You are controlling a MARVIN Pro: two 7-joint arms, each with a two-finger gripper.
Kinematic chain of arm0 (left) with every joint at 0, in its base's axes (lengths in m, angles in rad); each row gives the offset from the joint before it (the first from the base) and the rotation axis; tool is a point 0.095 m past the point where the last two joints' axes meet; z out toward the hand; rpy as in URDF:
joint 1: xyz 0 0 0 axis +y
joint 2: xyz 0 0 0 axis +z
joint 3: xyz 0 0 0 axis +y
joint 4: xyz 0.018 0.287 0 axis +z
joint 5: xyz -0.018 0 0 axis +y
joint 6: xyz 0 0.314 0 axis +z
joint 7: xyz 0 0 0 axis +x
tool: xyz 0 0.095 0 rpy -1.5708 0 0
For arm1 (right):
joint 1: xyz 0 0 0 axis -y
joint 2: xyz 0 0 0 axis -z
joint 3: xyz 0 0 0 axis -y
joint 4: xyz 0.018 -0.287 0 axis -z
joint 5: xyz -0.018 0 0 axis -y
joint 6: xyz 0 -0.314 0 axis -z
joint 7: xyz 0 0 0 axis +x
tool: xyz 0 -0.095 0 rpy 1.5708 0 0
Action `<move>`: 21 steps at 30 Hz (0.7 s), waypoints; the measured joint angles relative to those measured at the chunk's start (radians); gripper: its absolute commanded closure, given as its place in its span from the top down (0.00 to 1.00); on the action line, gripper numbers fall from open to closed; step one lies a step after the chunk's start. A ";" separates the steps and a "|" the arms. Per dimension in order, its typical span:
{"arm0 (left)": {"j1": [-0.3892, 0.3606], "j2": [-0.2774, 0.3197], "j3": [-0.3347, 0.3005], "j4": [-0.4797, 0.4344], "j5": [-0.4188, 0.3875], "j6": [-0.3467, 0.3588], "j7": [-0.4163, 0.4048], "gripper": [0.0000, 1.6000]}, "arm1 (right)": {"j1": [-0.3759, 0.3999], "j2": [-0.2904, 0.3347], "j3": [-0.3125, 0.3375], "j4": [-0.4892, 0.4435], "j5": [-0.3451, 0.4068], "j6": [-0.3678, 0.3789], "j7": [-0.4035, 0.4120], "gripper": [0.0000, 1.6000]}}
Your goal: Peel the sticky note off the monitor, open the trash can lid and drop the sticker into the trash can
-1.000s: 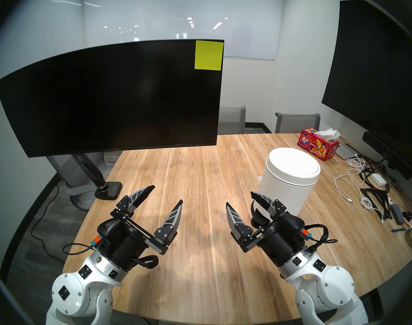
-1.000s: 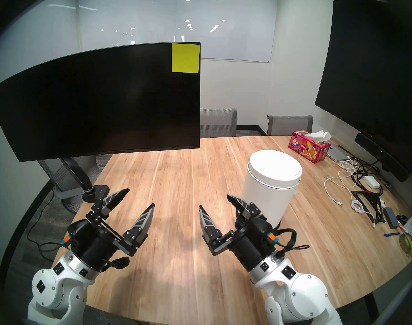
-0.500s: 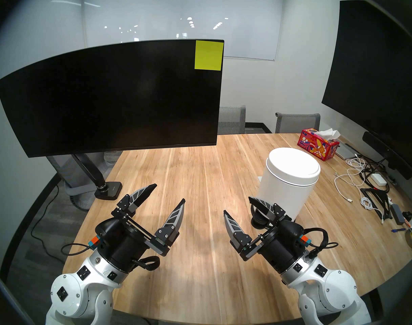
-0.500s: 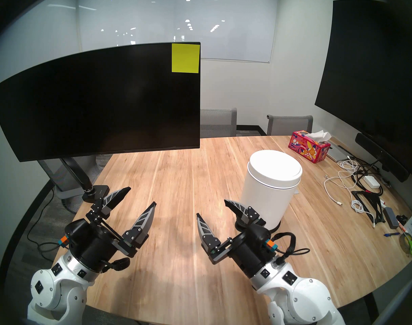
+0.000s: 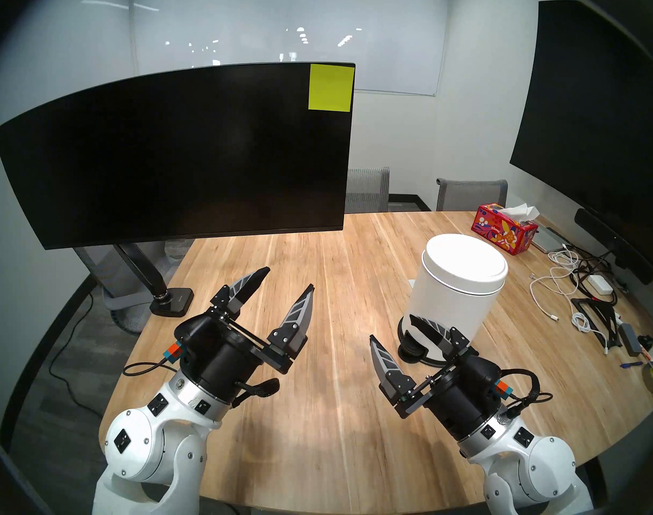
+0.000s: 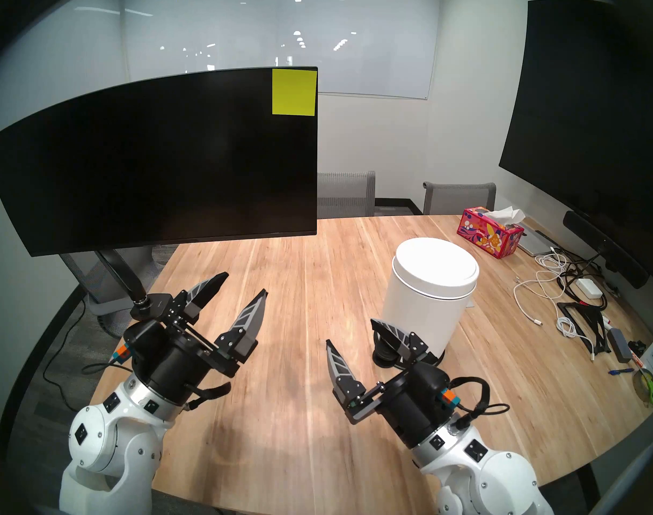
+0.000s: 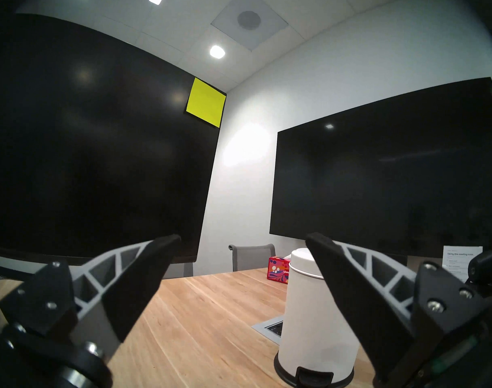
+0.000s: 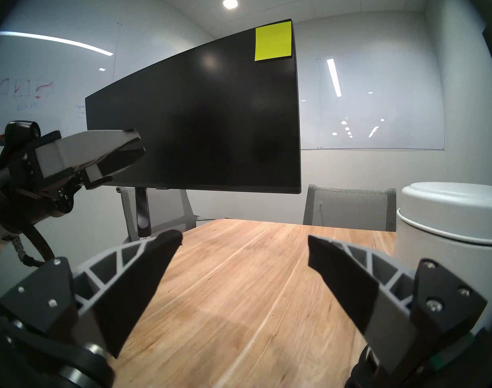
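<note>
Evidently unstarted: from the head the square yellow-green sticky note clings to the black monitor's far top-right corner, while both wrist views show left gripper and right gripper spread wide, empty.

A wooden bench carries a red floral tissue box at its far right. Near the box lie white cables and a white adapter. Two grey chairs stand behind the bench. A big black screen hangs at the right.
</note>
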 measured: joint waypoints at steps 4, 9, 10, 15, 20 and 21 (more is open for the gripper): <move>-0.049 -0.016 0.025 0.018 -0.014 0.033 0.031 1.00 | -0.012 -0.003 0.011 -0.001 0.012 -0.011 0.008 1.00; -0.106 -0.027 0.049 0.042 -0.022 0.064 0.065 1.00 | -0.024 -0.005 0.024 -0.002 0.024 -0.020 0.016 1.00; -0.119 -0.028 0.053 0.048 -0.023 0.071 0.074 1.00 | -0.026 -0.006 0.027 -0.002 0.027 -0.022 0.018 1.00; -0.173 -0.036 0.066 0.072 -0.029 0.097 0.108 1.00 | -0.033 -0.007 0.038 -0.002 0.034 -0.026 0.026 1.00; -0.230 -0.043 0.071 0.097 -0.038 0.121 0.140 1.00 | -0.037 -0.009 0.047 -0.002 0.040 -0.028 0.034 1.00; -0.242 -0.044 0.072 0.102 -0.039 0.126 0.146 1.00 | -0.038 -0.009 0.049 -0.002 0.041 -0.028 0.035 1.00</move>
